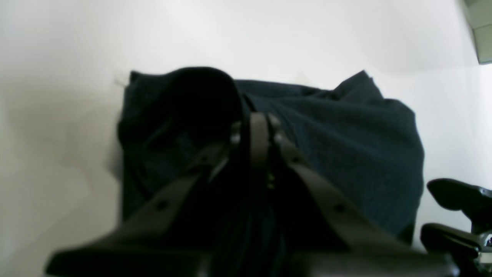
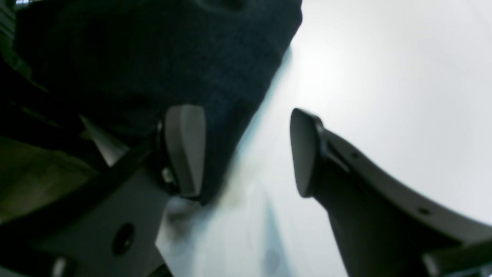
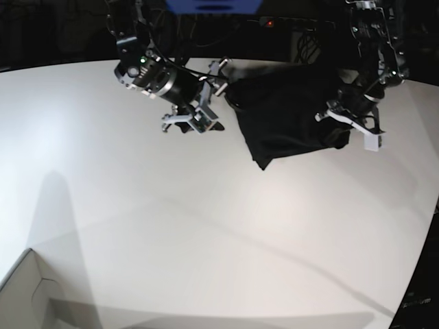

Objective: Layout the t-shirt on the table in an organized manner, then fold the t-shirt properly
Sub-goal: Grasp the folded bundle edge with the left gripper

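The t-shirt (image 3: pixel 288 113) lay in a dark, bunched heap at the far side of the tabletop (image 3: pixel 206 233), not yet spread out, with one corner drooping toward the near side. The left tool (image 1: pixel 258 127) was pinched shut on a fold of the t-shirt, its two jaws pressed together with cloth rising around them in the left wrist view. The right tool (image 2: pixel 246 154) stood with its jaws wide apart and nothing between them; one jaw hovered over the edge of the cloth and the other over bare tabletop. The step in hand looked like the laying-out. To do it well, the right tool probably needed to close on a separate edge of the cloth, well apart from the left tool's hold, so that the two could draw the fabric outward and let it settle flat without twisting. Pulling from one pinch alone would likely have dragged the whole heap. Counted: one t-shirt, one tabletop, two tools, and one pale box corner (image 3: pixel 27 295) at the near edge of the base view.
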`<state>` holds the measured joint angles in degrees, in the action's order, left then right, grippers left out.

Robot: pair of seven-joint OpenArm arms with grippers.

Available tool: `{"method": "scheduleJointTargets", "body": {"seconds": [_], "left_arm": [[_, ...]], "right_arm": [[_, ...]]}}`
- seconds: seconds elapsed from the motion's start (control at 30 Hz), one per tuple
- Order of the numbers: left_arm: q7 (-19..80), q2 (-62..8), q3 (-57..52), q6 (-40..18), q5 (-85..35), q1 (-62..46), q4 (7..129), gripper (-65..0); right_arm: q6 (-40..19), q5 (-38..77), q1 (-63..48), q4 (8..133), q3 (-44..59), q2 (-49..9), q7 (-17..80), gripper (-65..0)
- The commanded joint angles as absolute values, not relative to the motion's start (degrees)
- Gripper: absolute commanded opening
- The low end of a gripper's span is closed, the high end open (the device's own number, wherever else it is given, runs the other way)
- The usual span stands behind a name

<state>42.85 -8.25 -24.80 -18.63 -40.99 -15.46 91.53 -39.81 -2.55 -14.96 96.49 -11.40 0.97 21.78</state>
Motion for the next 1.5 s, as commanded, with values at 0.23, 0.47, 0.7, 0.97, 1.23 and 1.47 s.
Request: {"method": "scheduleJointTargets", "body": {"seconds": [0.23,0.47,0.7,0.97,1.23,1.47], "left_arm": [[41.80,-8.75,-27.74,-19.12,-41.98,-17.89,97.27,-65.0],[41.80,-8.57,-32.22,-19.12,-42.07,-17.54,97.10,-65.0],[41.89,-8.57,-32.04,-19.12,-42.07,-17.45,96.66,-64.9],[41.89,-8.57,-32.48,-19.03,-42.07,-17.71,96.66,-42.7],[41.89,-8.66,-32.48,-19.03,-42.07,-19.47,97.54,-13.3],[41.89,-7.43,-32.48,-19.03,-42.07,-22.11,97.36,-12.9]], "right_arm": [[-40.00,-1.45,-14.46,97.19,-11.47,1.36,20.35,-29.5],[-40.00,-1.45,-14.37,97.10,-11.47,1.36,20.35,-29.5],[-40.00,-1.45,-14.37,97.10,-11.65,1.36,20.35,-29.5],[-40.00,-1.45,-14.37,97.27,-11.65,1.36,20.35,-29.5],[-40.00,-1.45,-14.37,97.36,-11.74,1.36,20.35,-29.5],[-40.00,-1.45,-14.37,97.36,-11.56,1.27,20.35,-29.5]]}}
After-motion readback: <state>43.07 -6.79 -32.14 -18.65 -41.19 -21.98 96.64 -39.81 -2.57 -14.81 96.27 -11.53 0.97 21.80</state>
